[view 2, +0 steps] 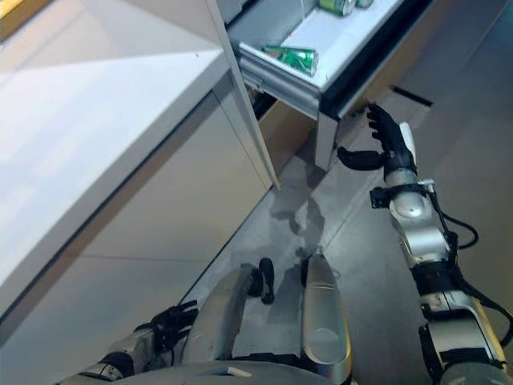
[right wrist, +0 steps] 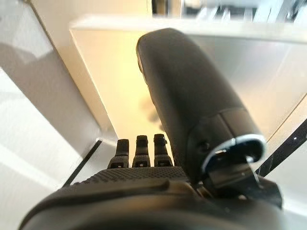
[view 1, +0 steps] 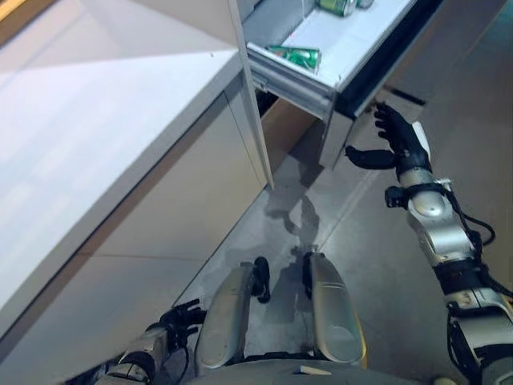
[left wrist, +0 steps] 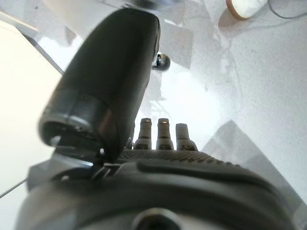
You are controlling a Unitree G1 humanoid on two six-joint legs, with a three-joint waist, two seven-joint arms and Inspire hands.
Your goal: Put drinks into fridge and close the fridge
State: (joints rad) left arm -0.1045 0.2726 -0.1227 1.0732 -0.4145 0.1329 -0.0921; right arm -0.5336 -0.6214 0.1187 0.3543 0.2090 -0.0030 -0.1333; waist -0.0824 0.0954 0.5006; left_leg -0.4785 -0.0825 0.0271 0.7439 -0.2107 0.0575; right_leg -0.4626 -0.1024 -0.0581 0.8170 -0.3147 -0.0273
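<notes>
The fridge drawer (view 1: pixel 298 83) stands pulled out at the top of the eye views. A green can (view 1: pixel 295 56) lies on its side inside it, and another can (view 1: pixel 337 6) shows further back. My right hand (view 1: pixel 401 144) is open, its fingers straight and raised against or just short of the drawer's front panel (view 1: pixel 377 72). In the right wrist view the thumb (right wrist: pixel 192 105) and fingers (right wrist: pixel 139 151) point at that pale panel (right wrist: pixel 110 72). My left hand (view 1: pixel 180 317) hangs low at my side, open and holding nothing, with its fingers (left wrist: pixel 163 134) straight over the floor.
A white counter (view 1: pixel 96 120) fills the left side, with pale cabinet fronts (view 1: pixel 184 200) below it. A thin white side panel (view 1: pixel 255 104) stands between the counter and the drawer. Grey floor (view 1: pixel 377 265) lies beneath the drawer.
</notes>
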